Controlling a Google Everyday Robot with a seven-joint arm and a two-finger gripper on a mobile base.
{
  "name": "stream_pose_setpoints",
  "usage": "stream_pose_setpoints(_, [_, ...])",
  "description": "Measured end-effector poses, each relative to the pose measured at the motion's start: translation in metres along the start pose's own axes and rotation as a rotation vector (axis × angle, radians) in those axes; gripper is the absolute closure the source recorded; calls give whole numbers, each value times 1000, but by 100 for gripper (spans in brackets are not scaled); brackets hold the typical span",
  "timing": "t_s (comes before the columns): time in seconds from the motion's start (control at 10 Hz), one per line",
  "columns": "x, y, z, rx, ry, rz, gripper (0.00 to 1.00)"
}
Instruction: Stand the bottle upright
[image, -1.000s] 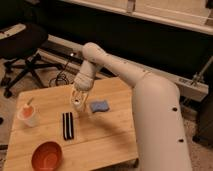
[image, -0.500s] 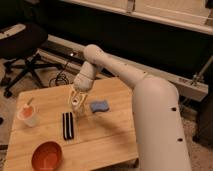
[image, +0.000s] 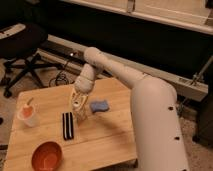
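Orange bowl (image: 47, 156) sits at the near edge of the wooden table (image: 110, 135), the black-and-white striped object (image: 68, 125) just beyond it. Further back, beside the blue sponge (image: 99, 105), the gripper (image: 78, 103) is pinching the bottle (image: 80, 111), which looks near upright, base at the tabletop. Judging by this, the standing step is nearly done; next comes a gentle release and straight lift, without tipping it.

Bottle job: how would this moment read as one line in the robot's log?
task: stand bottle upright | claw: over table centre, at bottle | bottle: under claw, between black striped object and blue sponge | status: in progress
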Motion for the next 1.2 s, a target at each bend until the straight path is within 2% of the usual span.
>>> stream_pose_setpoints(0.3, [3,4,2,-48,-9,14,30])
stream_pose_setpoints(0.5, [5,5,3,-67,-10,21,20])
stream_pose_setpoints(1.2, [6,5,2,-66,-9,23,20])
